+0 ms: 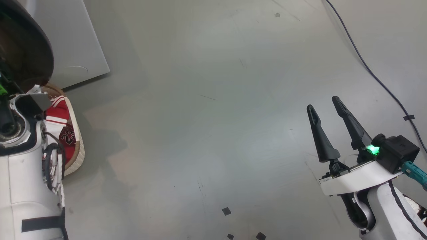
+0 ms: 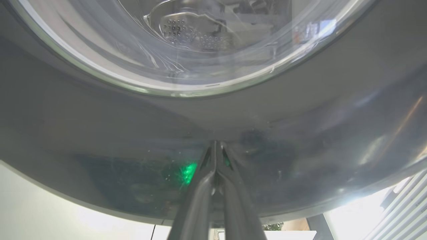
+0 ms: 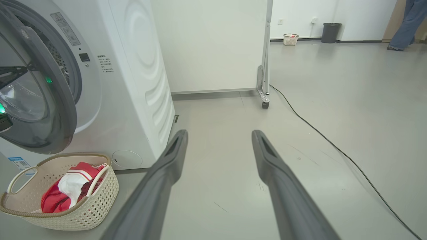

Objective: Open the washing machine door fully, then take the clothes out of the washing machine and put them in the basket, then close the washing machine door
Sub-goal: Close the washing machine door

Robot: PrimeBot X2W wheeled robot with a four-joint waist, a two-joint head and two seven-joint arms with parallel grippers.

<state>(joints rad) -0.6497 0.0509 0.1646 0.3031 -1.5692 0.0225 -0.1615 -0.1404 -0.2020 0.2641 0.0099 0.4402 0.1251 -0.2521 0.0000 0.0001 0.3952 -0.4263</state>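
The clothes [image 3: 66, 190] lie in the basket [image 3: 96, 203], on the floor below the part-open washing machine door [image 3: 66, 113]. The left pincer [image 2: 216, 146], closed and empty, tips against the door's black rim; right pincer [image 1: 323, 103] open, idle. Advise a steady push square to the rim until latched, clear of the glass

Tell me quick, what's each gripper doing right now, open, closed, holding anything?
Left gripper: closed, holding nothing, tips at the black rim of the washing machine door.
Right gripper: open, holding nothing.
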